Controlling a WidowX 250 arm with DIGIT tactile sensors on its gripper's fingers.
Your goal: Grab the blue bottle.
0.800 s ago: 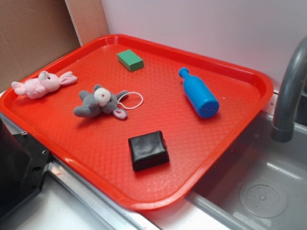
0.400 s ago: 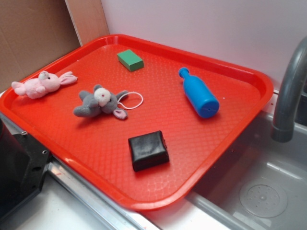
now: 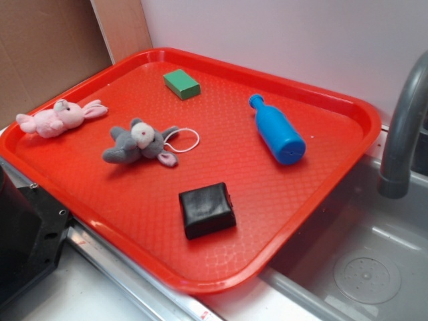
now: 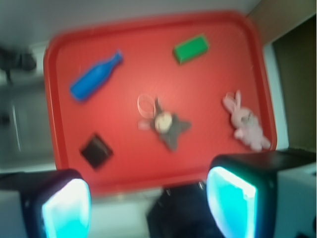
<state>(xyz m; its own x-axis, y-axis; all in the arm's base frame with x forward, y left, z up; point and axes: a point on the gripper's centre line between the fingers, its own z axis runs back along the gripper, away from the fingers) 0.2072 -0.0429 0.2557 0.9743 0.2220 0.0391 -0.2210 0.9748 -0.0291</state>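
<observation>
The blue bottle (image 3: 277,130) lies on its side at the right of the red tray (image 3: 348,107), its cap pointing to the back. In the wrist view it lies at the tray's upper left (image 4: 94,78). My gripper (image 4: 148,208) is high above the tray's near edge, far from the bottle. Its jaws stand wide apart with nothing between them. The gripper is out of the exterior view.
On the tray lie a green block (image 3: 182,83), a pink plush rabbit (image 3: 57,117), a grey plush mouse (image 3: 139,142) with a white string loop, and a black block (image 3: 206,208). A sink basin (image 3: 364,267) and a grey tap (image 3: 404,130) are to the right. A cardboard wall (image 3: 47,47) stands at left.
</observation>
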